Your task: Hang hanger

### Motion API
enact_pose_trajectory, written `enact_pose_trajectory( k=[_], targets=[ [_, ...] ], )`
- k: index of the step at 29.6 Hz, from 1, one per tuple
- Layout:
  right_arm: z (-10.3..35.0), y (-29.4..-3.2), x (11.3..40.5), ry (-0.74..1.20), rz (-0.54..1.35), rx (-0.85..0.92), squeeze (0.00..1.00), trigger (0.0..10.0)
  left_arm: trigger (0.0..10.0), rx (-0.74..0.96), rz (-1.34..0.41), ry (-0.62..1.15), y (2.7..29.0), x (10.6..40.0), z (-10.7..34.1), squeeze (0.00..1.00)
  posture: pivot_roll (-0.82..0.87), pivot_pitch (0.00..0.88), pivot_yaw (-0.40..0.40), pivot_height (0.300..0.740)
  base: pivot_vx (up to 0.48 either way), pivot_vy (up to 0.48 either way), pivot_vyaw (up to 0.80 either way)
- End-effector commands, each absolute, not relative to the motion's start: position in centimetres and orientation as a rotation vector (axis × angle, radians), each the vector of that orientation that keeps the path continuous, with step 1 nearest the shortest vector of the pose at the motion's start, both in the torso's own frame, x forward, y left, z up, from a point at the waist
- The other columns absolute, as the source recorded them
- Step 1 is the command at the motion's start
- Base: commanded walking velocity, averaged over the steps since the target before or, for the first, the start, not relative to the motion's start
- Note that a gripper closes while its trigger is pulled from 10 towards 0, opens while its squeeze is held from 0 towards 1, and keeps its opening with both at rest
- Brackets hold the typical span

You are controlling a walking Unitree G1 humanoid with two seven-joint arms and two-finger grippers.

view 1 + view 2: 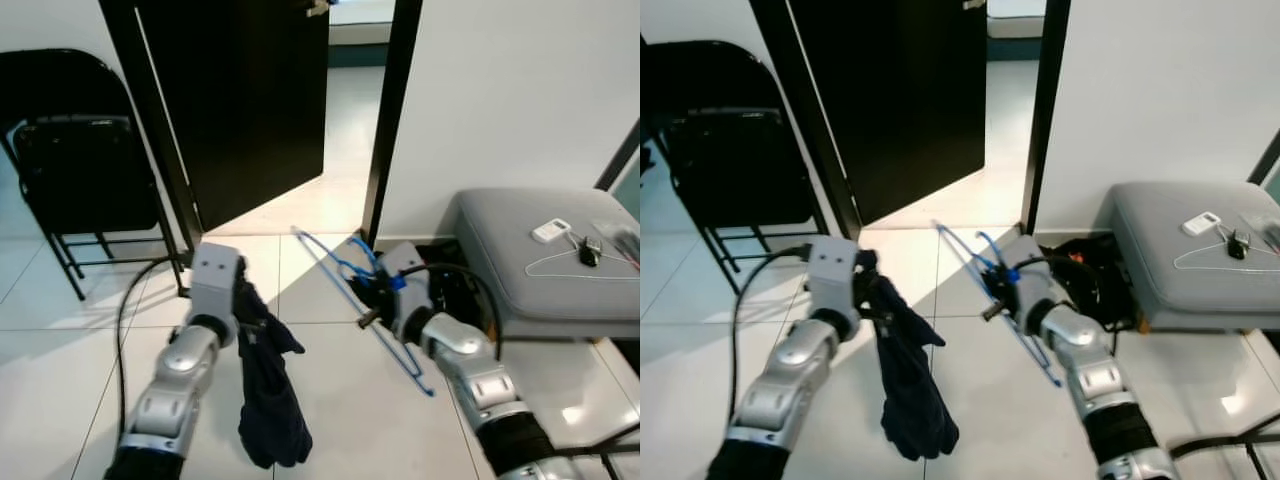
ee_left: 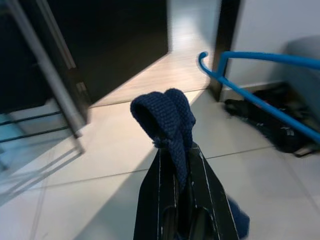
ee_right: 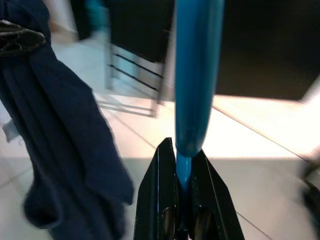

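Here our right gripper [image 3: 184, 172] has its jaws pinched tight on the blue hanger [image 1: 372, 310], which we hold slanted in the air above the tiled floor [image 1: 330, 390], hook end up toward the open black door [image 1: 240, 100]. Our left gripper [image 2: 181, 170] is clamped on a dark blue knitted garment [image 1: 268, 395] that droops down from it, just beside the hanger. A black folding chair [image 1: 75, 160] stands at left, a grey cushioned seat [image 1: 530, 260] at right with a white wire hanger [image 1: 575, 265] on it.
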State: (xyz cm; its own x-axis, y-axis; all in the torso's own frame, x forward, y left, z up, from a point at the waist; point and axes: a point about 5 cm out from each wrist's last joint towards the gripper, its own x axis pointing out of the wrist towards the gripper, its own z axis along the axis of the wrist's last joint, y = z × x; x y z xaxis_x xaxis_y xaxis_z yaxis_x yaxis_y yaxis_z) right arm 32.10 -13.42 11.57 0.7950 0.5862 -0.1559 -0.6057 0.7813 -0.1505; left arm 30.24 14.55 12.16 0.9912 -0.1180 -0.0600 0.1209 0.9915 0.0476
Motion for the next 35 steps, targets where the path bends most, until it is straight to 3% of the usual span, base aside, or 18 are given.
enact_pose_trajectory(
  k=[1,35],
  targets=[
    [11.29,-13.26,31.90,0.113,0.652,-0.192,0.00,10.0,10.0,0.068,-0.114,0.056,14.91,30.14,12.07,0.00,-0.05,0.056,0.017,0.740,0.000,0.000,0.72],
    [11.46,-13.43,31.64,0.113,0.668,-0.171,0.00,10.0,10.0,0.057,-0.118,0.054,15.10,30.10,12.24,0.00,-0.04,0.085,0.018,0.740,0.000,0.000,0.72]
  ],
)
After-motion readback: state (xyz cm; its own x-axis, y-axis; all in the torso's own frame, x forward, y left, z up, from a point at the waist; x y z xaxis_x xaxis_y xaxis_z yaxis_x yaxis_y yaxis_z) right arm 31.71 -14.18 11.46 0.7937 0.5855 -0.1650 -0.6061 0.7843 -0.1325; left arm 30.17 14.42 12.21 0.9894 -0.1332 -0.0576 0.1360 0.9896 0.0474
